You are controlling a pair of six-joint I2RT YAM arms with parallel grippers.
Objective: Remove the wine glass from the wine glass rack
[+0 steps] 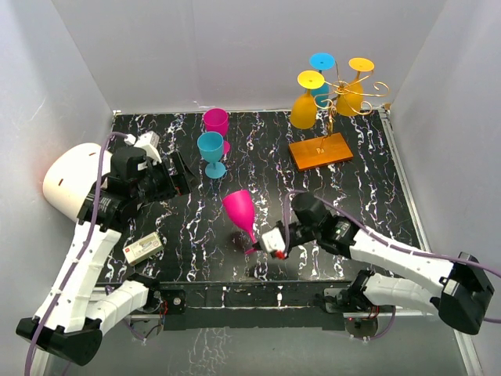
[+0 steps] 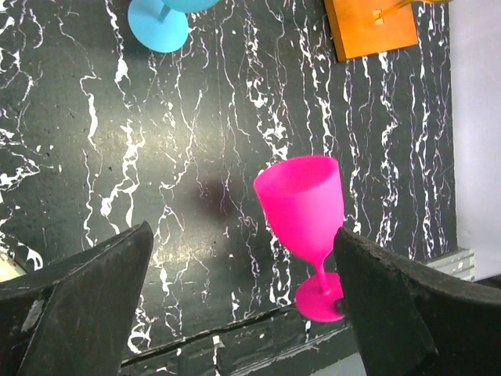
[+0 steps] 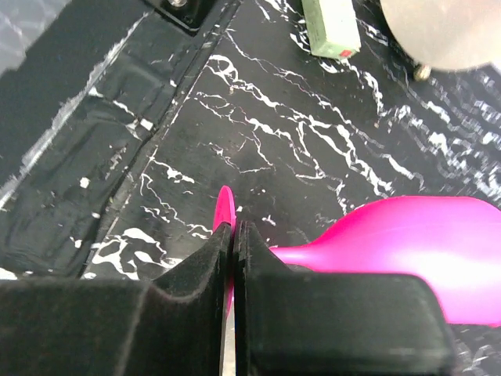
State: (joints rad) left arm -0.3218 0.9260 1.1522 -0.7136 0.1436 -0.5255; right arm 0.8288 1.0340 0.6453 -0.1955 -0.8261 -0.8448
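The wine glass rack (image 1: pixel 345 89) is thin gold wire on an orange base (image 1: pixel 321 150) at the back right. Two yellow glasses (image 1: pixel 305 107) and a blue one (image 1: pixel 321 66) hang on it upside down. My right gripper (image 1: pixel 270 241) is shut on the flat foot (image 3: pixel 225 213) of a pink wine glass (image 1: pixel 240 208). It holds the glass tilted, low over the table near the front middle. The glass's bowl shows in the right wrist view (image 3: pixel 427 247) and the left wrist view (image 2: pixel 301 200). My left gripper (image 1: pixel 184 174) is open and empty at the left, pointing at the pink glass.
A magenta glass (image 1: pixel 216 123) and a blue glass (image 1: pixel 211 153) stand upright at the back middle. A small green and white box (image 1: pixel 142 249) lies at the front left. A white dome (image 1: pixel 66 178) sits at the left wall. White walls close in the table.
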